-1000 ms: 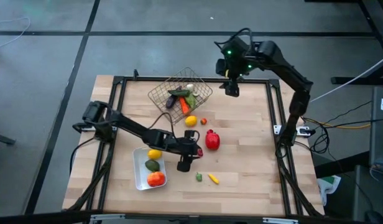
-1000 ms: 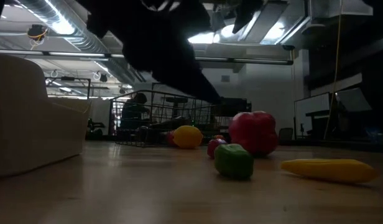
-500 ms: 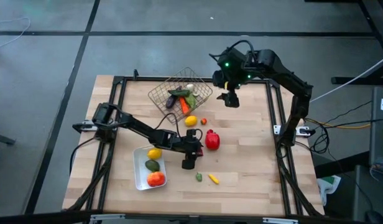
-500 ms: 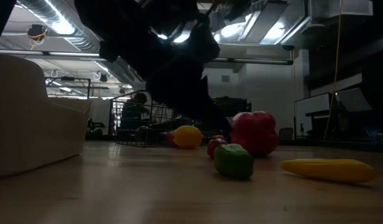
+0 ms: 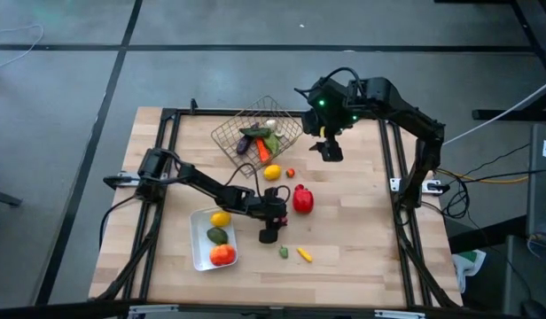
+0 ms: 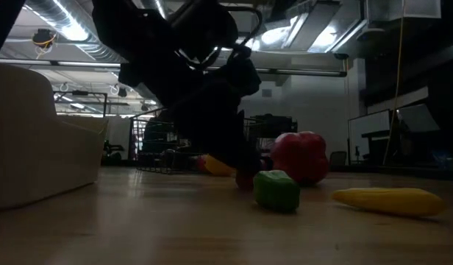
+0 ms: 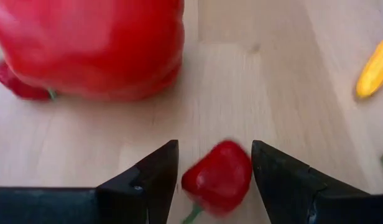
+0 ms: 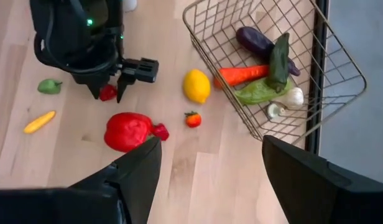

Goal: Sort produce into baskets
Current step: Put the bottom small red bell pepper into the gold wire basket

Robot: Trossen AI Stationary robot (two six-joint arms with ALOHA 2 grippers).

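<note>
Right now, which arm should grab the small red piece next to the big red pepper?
Left. The left gripper already has its open fingers either side of the small red piece. The right gripper hangs open near the wire basket, farther off.

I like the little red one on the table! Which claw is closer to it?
Left. The left claw is open around the small red fruit. The right claw hangs far off by the wire basket.

No text, label or number (perhaps lost in blur) is readable.
</note>
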